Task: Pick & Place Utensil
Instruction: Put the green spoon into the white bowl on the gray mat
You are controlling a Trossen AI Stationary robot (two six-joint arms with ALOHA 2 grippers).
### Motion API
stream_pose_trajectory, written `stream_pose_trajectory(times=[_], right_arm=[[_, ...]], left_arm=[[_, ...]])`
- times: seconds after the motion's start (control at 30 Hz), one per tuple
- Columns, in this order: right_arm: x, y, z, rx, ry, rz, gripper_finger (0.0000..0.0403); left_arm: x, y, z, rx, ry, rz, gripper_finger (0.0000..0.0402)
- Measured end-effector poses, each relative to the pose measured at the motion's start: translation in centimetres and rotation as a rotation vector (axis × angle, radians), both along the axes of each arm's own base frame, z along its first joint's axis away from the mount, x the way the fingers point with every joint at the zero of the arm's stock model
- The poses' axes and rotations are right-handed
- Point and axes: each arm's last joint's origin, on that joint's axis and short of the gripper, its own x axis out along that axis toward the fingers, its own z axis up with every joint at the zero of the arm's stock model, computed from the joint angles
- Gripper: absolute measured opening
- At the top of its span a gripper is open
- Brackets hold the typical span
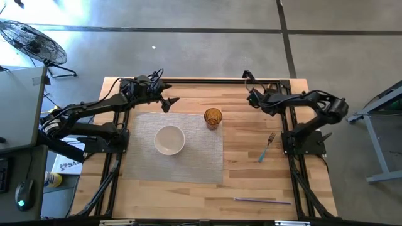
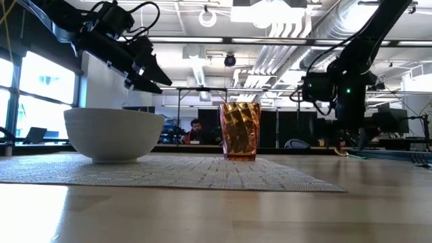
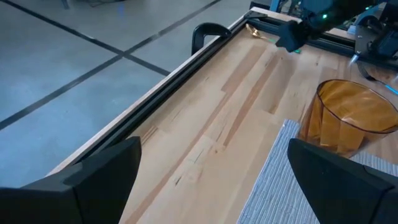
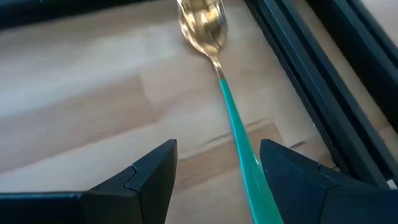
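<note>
Right hand (image 4: 214,171) is over the far right corner of the worktop (image 1: 251,163), fingers partly open, holding nothing. Gold spoon with teal handle (image 4: 231,112) lies flat on the wood directly under it: the handle runs through the gap between the two fingers, closer to one finger than the other, with the gold bowl out ahead of the fingertips. No contact visible between fingers and spoon.

Left hand (image 1: 168,102) hangs above the far edge of the grey placemat (image 1: 201,160), fingers wide apart, empty. White bowl (image 1: 169,139) sits on the mat just below it, amber tumbler (image 1: 213,117) off to its side at the mat's corner.

Teal-handled fork (image 1: 267,147) lies on the worktop nearer the front than the right hand, well clear of it.
</note>
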Motion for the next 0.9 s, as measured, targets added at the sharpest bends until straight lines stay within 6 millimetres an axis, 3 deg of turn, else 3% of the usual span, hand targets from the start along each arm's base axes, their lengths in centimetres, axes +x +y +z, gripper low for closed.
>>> stream_pose_trajectory(times=[0.27, 0.67, 0.9], right_arm=[[0.2, -0.3, -1.1, 0.069, -0.007, 0.008, 0.0224], [1.8, 1.7, 0.0, 0.13, -0.129, 0.153, 0.0224], [0.1, 2.2, 0.8, 0.046, 0.036, 0.04, 0.0224]], left_arm=[[-0.1, 0.0, -0.2, -0.011, 0.014, 0.0, 0.0399], [-0.1, 0.0, -0.2, -0.014, 0.016, 0.001, 0.0399], [-0.1, 0.0, -0.2, -0.015, 0.016, 0.001, 0.0399]])
